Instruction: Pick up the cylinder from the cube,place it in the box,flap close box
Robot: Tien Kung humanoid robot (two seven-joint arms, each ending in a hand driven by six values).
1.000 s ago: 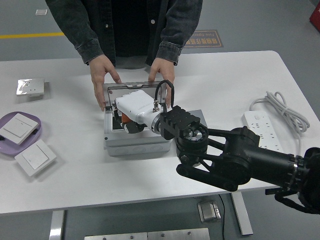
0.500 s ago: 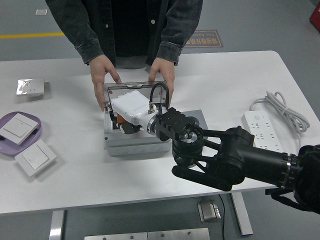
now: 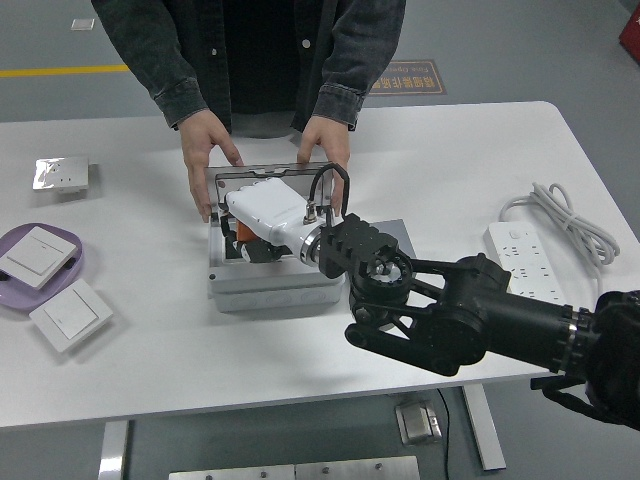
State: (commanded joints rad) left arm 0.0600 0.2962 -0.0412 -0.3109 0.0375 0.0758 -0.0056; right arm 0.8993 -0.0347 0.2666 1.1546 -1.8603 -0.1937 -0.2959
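Note:
A grey box [image 3: 268, 288] stands at the table's middle with its clear lid [image 3: 262, 176] raised. A person at the far side holds that lid upright, one hand [image 3: 203, 150] at its left edge and the other hand [image 3: 326, 148] at its right. My right hand [image 3: 256, 246], white-backed with dark fingers, reaches down into the open box. Its fingers curl around an orange cylinder [image 3: 249, 237], mostly hidden under the palm. A grey block [image 3: 399, 234] lies just right of the box, partly behind my wrist. My left arm does not show.
A white power strip [image 3: 524, 262] with its coiled cable [image 3: 562, 214] lies at the right. At the left are a purple plate [image 3: 62, 240] holding a switch panel, another white panel [image 3: 70, 315] and a silvery one [image 3: 62, 173].
My right hand shifted a little left inside the box, then back right. The person's hands kept the lid upright throughout.

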